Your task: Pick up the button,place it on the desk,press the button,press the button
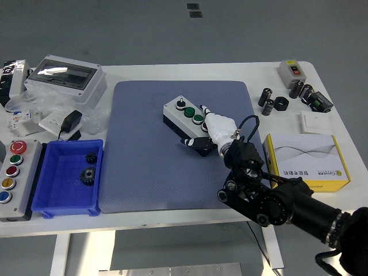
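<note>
Far off to the left of the working hand, a long grey control panel with coloured round buttons (12, 178) lies at the table's edge, and just beside it sits a blue plastic bin (57, 187) holding two small dark gears (89, 167); none of this looks involved. Nearer, the grey rectangular button box with green and black pushbuttons on top (183, 118) lies flat on the blue-grey textured mat (144, 172), directly under and to the left of the robot's white-fingered right hand (214, 129). Since the box is still in the hand's grip, the pick-and-place part of the task seems not yet done (judging only from how it is held). The hand is over the box's right end, its fingers stretched out toward the buttons, one fingertip (203, 108) near the green button on that side; it grips the box by that end, though whether it is touching a button cannot be told. I judge this to be still the pick-and-place stage, with both presses likely left. To the right of the hand, a white and yellow cardboard box (305, 161) stands apart. The left hand does not show.
</note>
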Motion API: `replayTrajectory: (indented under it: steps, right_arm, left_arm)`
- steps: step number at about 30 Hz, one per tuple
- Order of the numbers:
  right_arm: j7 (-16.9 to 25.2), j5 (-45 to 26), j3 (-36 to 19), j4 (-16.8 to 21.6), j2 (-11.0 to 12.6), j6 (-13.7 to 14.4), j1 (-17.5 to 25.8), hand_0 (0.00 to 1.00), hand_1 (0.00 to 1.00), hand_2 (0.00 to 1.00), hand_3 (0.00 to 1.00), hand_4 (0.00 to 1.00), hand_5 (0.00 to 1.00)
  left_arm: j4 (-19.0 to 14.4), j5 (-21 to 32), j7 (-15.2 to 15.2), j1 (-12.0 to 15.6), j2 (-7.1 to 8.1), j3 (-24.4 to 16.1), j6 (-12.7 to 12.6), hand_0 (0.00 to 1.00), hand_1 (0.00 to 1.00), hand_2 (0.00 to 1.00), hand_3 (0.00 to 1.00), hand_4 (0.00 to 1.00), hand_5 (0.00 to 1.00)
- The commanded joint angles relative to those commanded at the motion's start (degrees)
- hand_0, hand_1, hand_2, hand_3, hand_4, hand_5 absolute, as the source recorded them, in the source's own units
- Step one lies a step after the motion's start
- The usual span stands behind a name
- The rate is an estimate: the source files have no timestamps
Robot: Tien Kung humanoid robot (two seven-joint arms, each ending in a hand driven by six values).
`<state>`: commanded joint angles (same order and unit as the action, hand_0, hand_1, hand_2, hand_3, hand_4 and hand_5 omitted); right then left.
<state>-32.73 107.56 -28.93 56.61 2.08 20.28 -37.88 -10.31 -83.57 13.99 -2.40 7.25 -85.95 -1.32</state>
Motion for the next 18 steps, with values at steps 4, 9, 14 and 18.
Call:
replayTrajectory:
  steps: [4,9,14,18]
  right_arm:
    - [-0.1,1.0,0.1,0.2,0.1,0.5,0.0,0.080,0.393,0.545,0.998,0.699,0.246]
    - [-0.1,3.0,0.2,0.3,0.2,0.8,-0.1,0.055,0.342,0.459,0.925,0.426,0.260]
    - [0.8,4.1,0.4,0.7,0.7,1.8,0.0,0.033,0.290,0.385,0.687,0.223,0.002]
    - [4.3,3.2,1.4,3.2,2.9,3.8,-0.2,0.033,0.290,0.385,0.687,0.223,0.002]
  left_arm:
    - [0.0,0.3,-0.3,0.0,0.01,0.3,0.0,0.627,0.583,0.520,0.578,0.601,0.160]
    - [0.0,0.5,-0.5,-0.1,-0.06,0.5,0.0,0.627,0.584,0.520,0.577,0.600,0.160]
    - [0.0,0.6,-0.5,0.0,-0.09,0.5,0.0,0.628,0.584,0.520,0.577,0.597,0.156]
    - [0.0,0.7,-0.6,0.0,-0.10,0.6,0.0,0.628,0.584,0.520,0.577,0.597,0.156]
